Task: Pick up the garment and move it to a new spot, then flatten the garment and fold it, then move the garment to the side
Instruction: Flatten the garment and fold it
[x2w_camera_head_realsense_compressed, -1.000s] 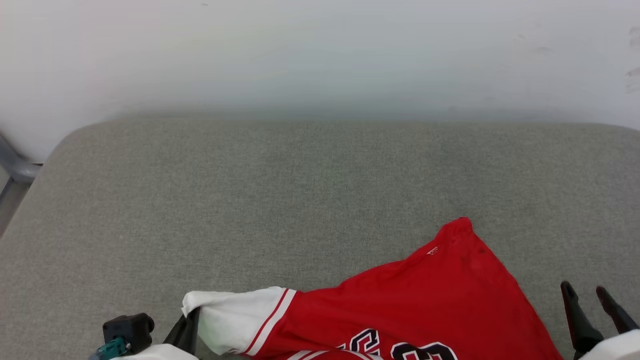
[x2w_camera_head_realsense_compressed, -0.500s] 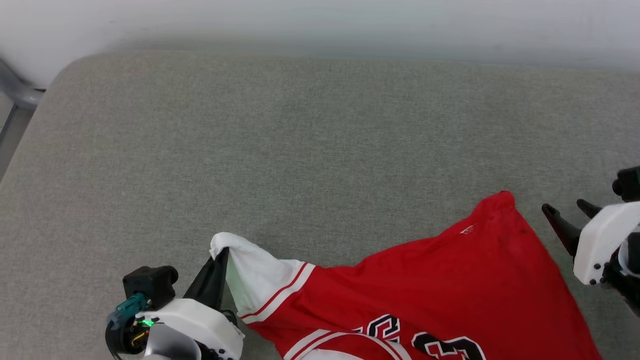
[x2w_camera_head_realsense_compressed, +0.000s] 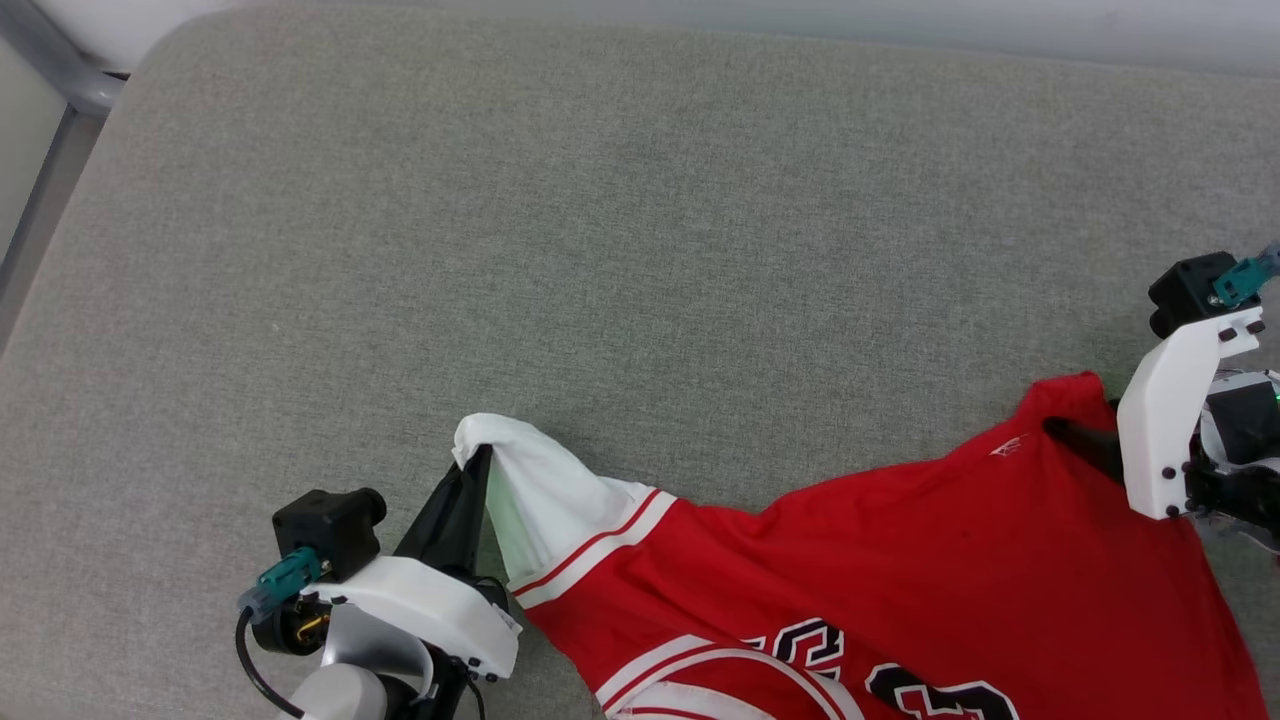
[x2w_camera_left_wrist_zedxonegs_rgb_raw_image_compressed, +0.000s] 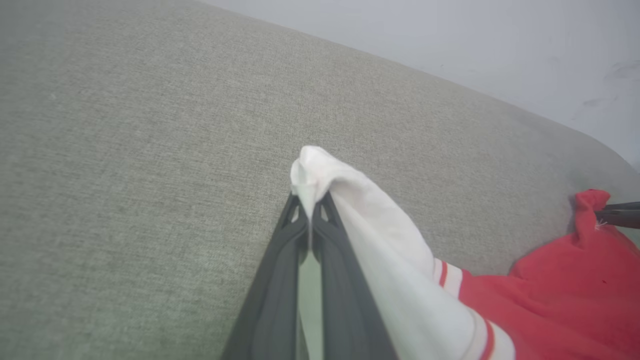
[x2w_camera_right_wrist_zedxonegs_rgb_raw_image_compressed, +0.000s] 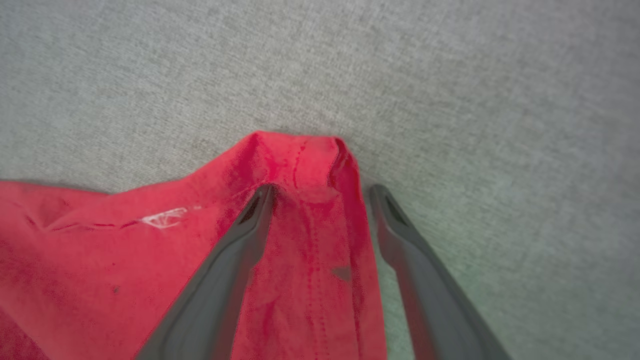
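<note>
Red garment (x2w_camera_head_realsense_compressed: 900, 560) lies low and right on a grey fabric worktop (x2w_camera_head_realsense_compressed: 600, 250), lettering up, cut off by the head view's bottom edge. Left tool (x2w_camera_left_wrist_zedxonegs_rgb_raw_image_compressed: 310, 205) is pinched tight on the tip of the white sleeve (x2w_camera_head_realsense_compressed: 545, 480), lifting it into a small peak. Right tool (x2w_camera_right_wrist_zedxonegs_rgb_raw_image_compressed: 322, 190) stands wide, one finger on the red cloth and one on bare worktop, straddling the garment's far corner (x2w_camera_right_wrist_zedxonegs_rgb_raw_image_compressed: 300, 155) without gripping it. The step in hand looks like securing that corner so both tools can lift. To do it well, the right tool should probably reach past the stitched hem, press down to gather both layers, then close before either arm rises. Against a second ago, the head camera has tipped down, so most of the wall (x2w_camera_left_wrist_zedxonegs_rgb_raw_image_compressed: 450, 50) has left view; the right tool, then clear of the cloth, now reaches the corner; the left grip on the sleeve is unchanged
</note>
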